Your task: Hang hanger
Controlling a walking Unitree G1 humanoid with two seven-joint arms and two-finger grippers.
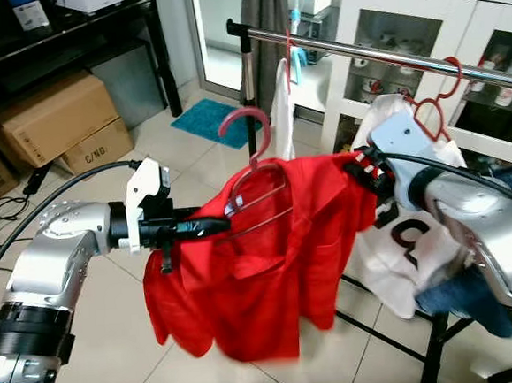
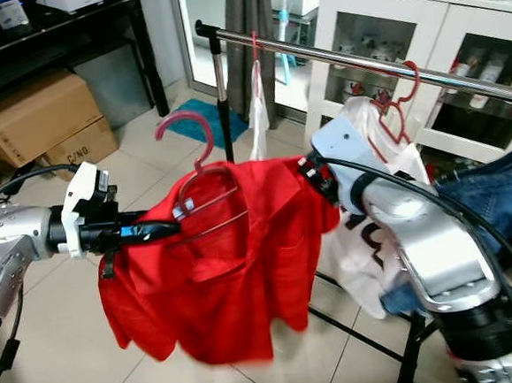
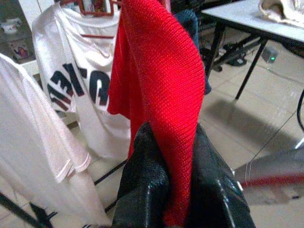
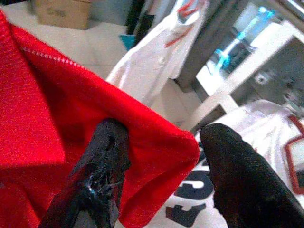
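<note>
Left gripper [image 1: 207, 225] pinched on red shirt [image 1: 262, 262] shoulder; right gripper [image 4: 161, 156] parted around other shoulder. Hanger [image 1: 252, 170] between them, below rail [image 1: 387, 57]. Risk: shirt slipping off.

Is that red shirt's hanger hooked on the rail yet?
Not yet. The pink hanger hook hangs free below the rail, while the left gripper pinches the red shirt.
</note>
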